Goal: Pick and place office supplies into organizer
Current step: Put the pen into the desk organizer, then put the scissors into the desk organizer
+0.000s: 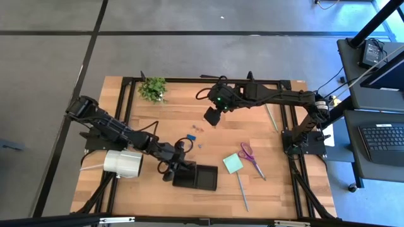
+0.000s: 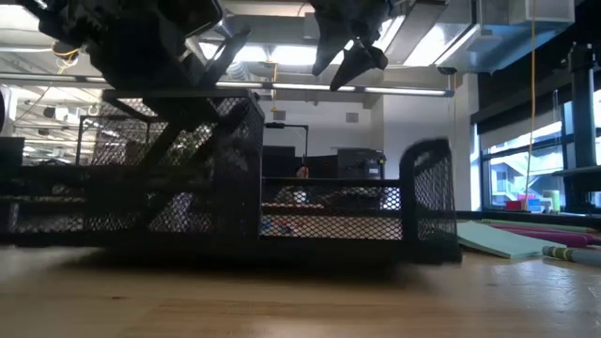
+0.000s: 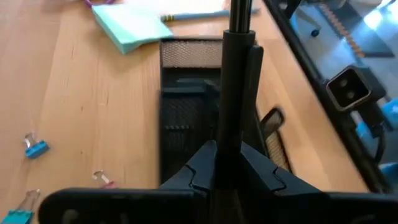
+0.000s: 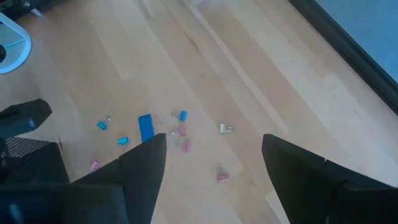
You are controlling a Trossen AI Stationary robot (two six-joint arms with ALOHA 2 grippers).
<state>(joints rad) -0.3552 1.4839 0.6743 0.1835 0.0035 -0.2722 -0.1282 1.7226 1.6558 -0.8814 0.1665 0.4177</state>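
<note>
Organizer (image 1: 201,177), a low black mesh tray with dividers, sits near the front edge of the wooden bench (image 1: 189,113). The left gripper (image 1: 180,165) hovers directly over its left end, fingers (image 3: 211,162) clenched on a slim dark pen (image 3: 236,81) that points down along the tray's compartments. This looks like the placing step: the pen seems ready to drop, so the next move would call for lowering it between the dividers and releasing.

The right gripper (image 1: 211,116) hangs above the bench's middle, fingers (image 4: 146,165) spread wide and empty, looking down on a scatter of small blue and pink binder clips (image 4: 144,127); picking these tiny items would need a careful descent and a precise pinch.

To the tray's right, just beside it, lies a pale green sticky-note pad (image 1: 232,163), then purple-handled scissors (image 1: 250,156) and a slim grey stick (image 1: 242,189). A white container (image 1: 122,163) rests left of the tray, and a small green plant (image 1: 152,88) stands at the far edge
</note>
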